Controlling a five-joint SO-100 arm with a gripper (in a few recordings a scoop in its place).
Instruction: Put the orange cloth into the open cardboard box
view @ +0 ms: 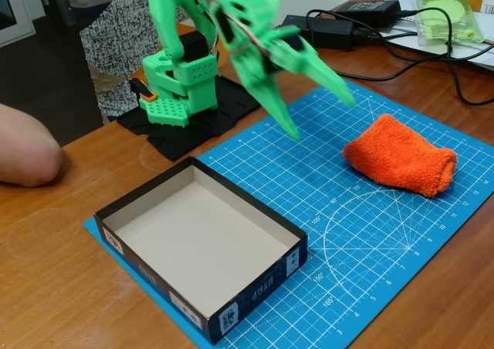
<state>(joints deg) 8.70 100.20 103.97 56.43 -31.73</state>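
Observation:
The orange cloth lies as a fluffy rolled bundle on the right part of the blue cutting mat. The open cardboard box, black outside and beige inside, sits on the mat's left end with nothing in it. My green gripper hangs in the air above the mat's middle, between box and cloth, blurred by motion. Its two fingers are spread apart and hold nothing. The nearer fingertip points down at the mat; the other reaches toward the cloth, short of touching it.
The arm's green base stands on a black pad behind the box. A person's elbow rests on the table at the left edge. Black power bricks and cables lie at the back right, beside a bag of green items.

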